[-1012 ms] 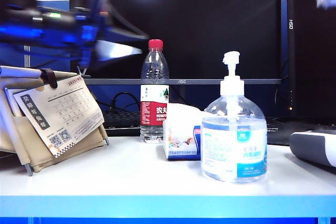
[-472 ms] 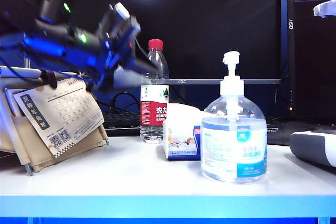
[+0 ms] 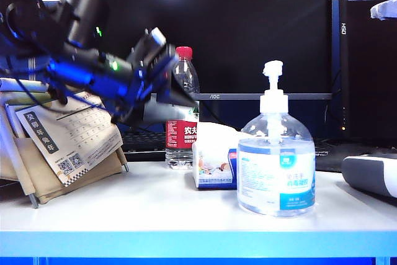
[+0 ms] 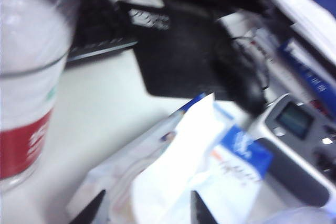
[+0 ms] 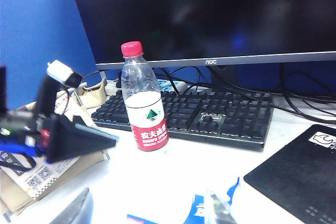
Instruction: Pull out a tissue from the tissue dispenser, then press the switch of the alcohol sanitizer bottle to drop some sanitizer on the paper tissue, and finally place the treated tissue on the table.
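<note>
A: Where is the left end effector (image 3: pixel 180 98) now?

B: Above the counter (image 3: pixel 149 206), jaws spread, pointing down toward the tissue box (image 3: pixel 214 164) from beside the water bottle (image 3: pixel 183 108). Nothing is in it. In the left wrist view its two fingertips (image 4: pixel 90 212) frame the white tissue (image 4: pixel 176 174) tuft sticking out of the box.

A: And the right end effector (image 5: pixel 147 211)?

B: Spread and empty, high and back from the counter, at the top right edge of the exterior view. The sanitizer bottle (image 3: pixel 276 164) stands just beside the box, its pump (image 3: pixel 272 79) untouched.

A: How should the pull go?

B: I'd centre the fingers on the tuft, sink until both pads flank the paper, not the cardboard, close fully, then draw up and away gently. The box looks light, so a quick tug could lift it or tear the sheet.
</note>
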